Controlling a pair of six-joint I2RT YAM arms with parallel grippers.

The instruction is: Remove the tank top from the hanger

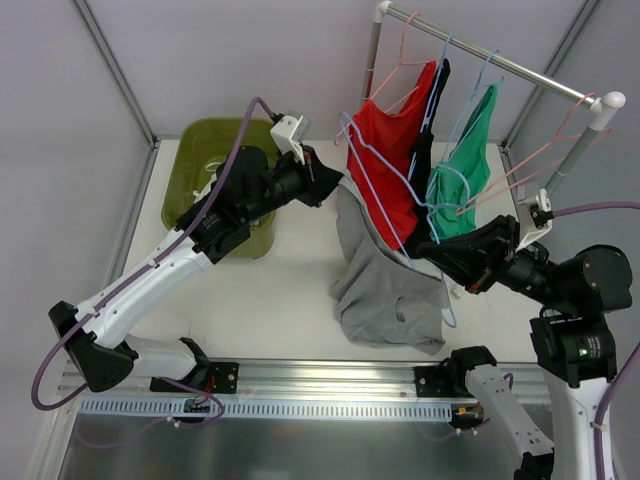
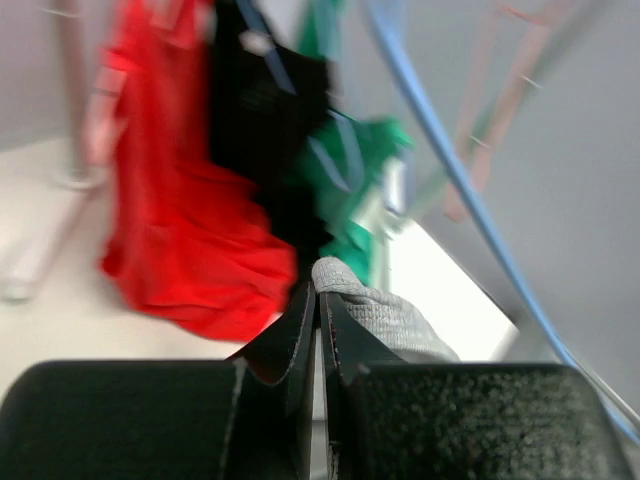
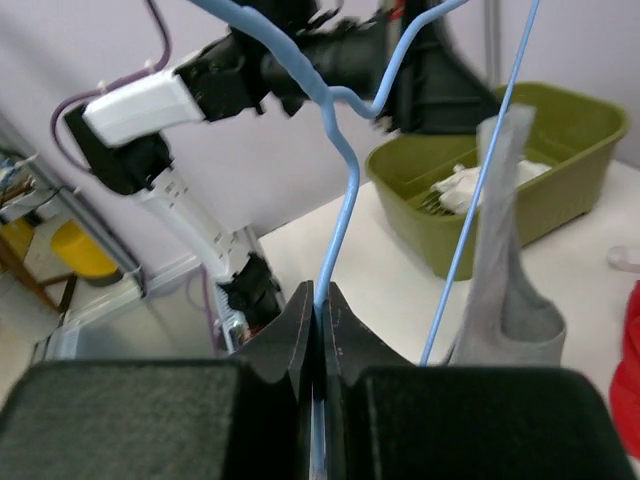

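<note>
A grey tank top lies partly heaped on the table, and its upper part is still draped over a light blue wire hanger. My left gripper is shut on the top's strap at its upper left. In the left wrist view the grey fabric sticks out between the closed fingers of the left gripper. My right gripper is shut on the blue hanger's wire. In the right wrist view the wire rises from the closed right gripper, with the grey strap hanging beside it.
A rack at the back right holds red, black and green tops on hangers, close behind the grey one. An olive bin with white items stands at the back left, under the left arm.
</note>
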